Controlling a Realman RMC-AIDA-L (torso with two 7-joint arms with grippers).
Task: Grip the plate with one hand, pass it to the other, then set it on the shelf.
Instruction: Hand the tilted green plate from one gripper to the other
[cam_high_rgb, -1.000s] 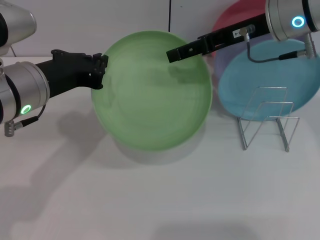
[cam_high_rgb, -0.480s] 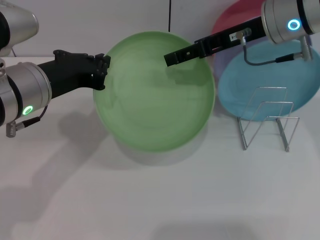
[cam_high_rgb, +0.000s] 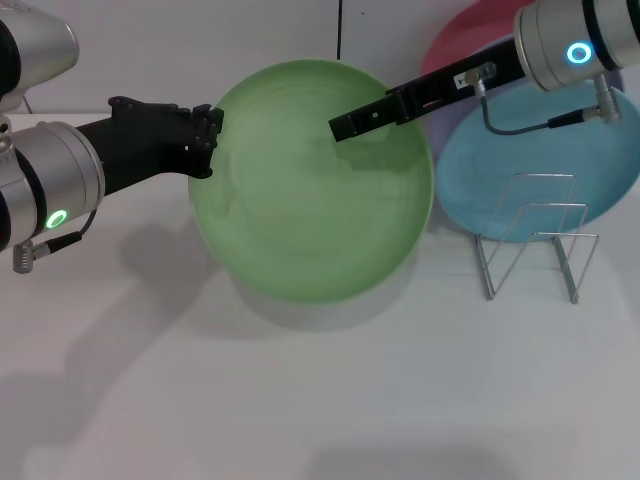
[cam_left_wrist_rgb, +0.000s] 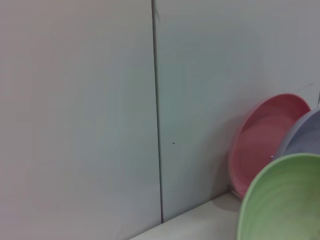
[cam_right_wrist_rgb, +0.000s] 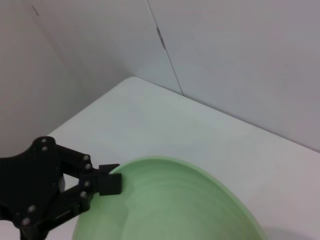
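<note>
The light-green plate (cam_high_rgb: 310, 200) is held tilted above the table, its face toward the head camera. My left gripper (cam_high_rgb: 207, 140), on the green-ring arm, is shut on the plate's upper left rim; the right wrist view shows its black fingers (cam_right_wrist_rgb: 107, 182) pinching the rim of the plate (cam_right_wrist_rgb: 175, 205). My right gripper (cam_high_rgb: 340, 125), on the blue-ring arm, reaches in from the upper right and lies across the plate's upper right part. The wire shelf (cam_high_rgb: 535, 235) stands on the table to the right of the plate, with nothing in it.
A teal plate (cam_high_rgb: 520, 160) leans against the wall behind the shelf, with a pink plate (cam_high_rgb: 460, 40) and a sliver of a lavender plate (cam_high_rgb: 432, 120) behind it. The left wrist view shows the wall, the pink plate (cam_left_wrist_rgb: 265, 140) and the green plate's edge (cam_left_wrist_rgb: 285, 200).
The plate and my left gripper have drifted slightly to the right. My right arm has shifted left and its gripper tip has come a little lower over the plate.
</note>
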